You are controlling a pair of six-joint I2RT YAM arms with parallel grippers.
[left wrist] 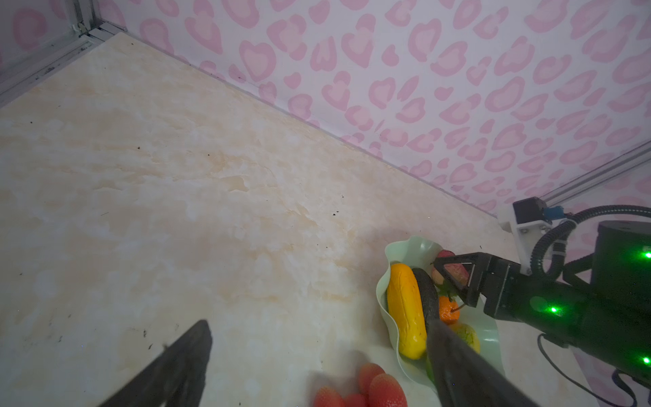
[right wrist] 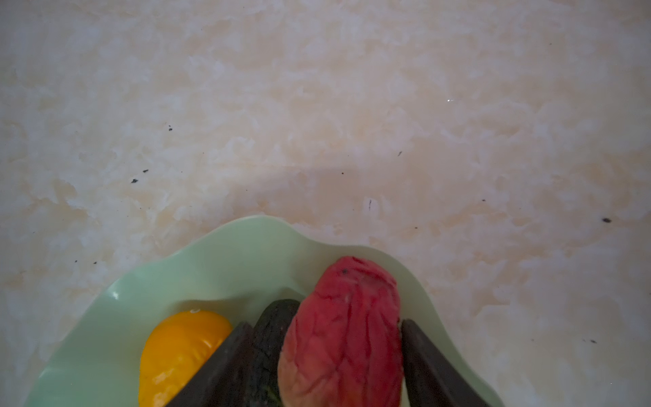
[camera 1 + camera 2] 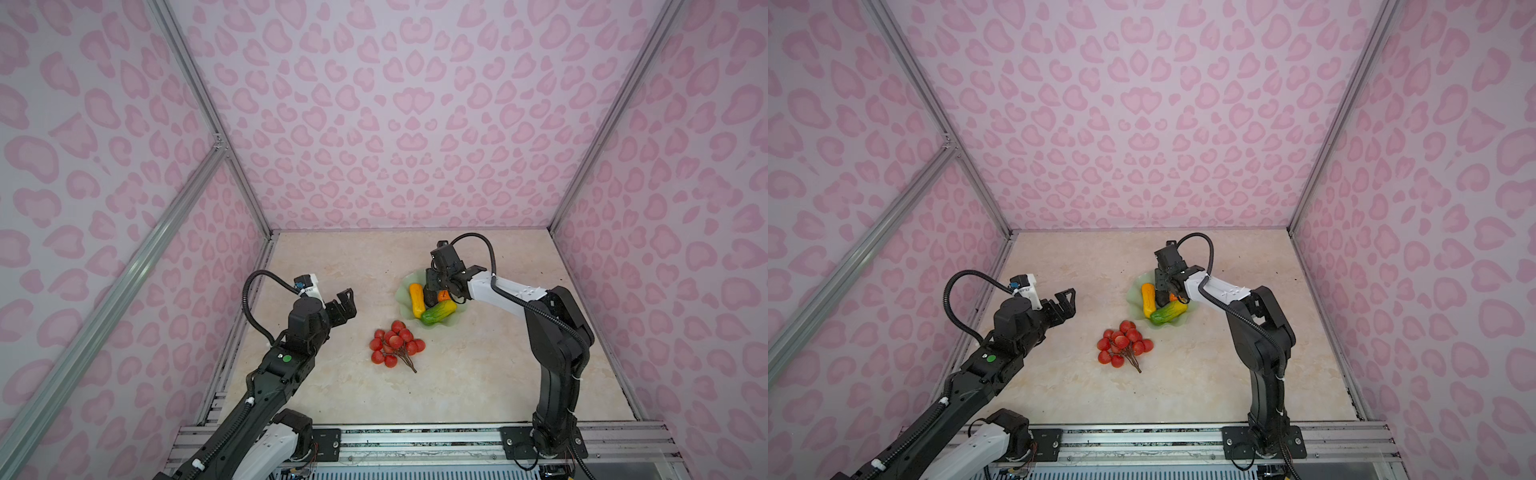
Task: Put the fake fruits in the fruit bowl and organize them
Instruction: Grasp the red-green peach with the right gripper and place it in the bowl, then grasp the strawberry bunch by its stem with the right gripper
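Observation:
The pale green fruit bowl (image 3: 405, 291) holds a yellow-orange oblong (image 3: 417, 300), a yellow-green bumpy oblong (image 3: 438, 312), a small orange (image 3: 444, 296) and a dark avocado (image 2: 273, 327). My right gripper (image 2: 326, 324) reaches down into the bowl. Its jaws stand open around the red-yellow peach (image 2: 347, 327), which lies against the avocado; a gap shows on one side. The red berry cluster (image 3: 395, 343) lies on the table in front of the bowl. Left of it, my left gripper (image 3: 347, 305) hovers wide open and holds nothing.
Pink patterned walls with metal frame posts (image 3: 266, 224) close in the marble tabletop (image 3: 332, 266) on three sides. A metal rail (image 3: 415, 440) with both arm bases runs along the front edge.

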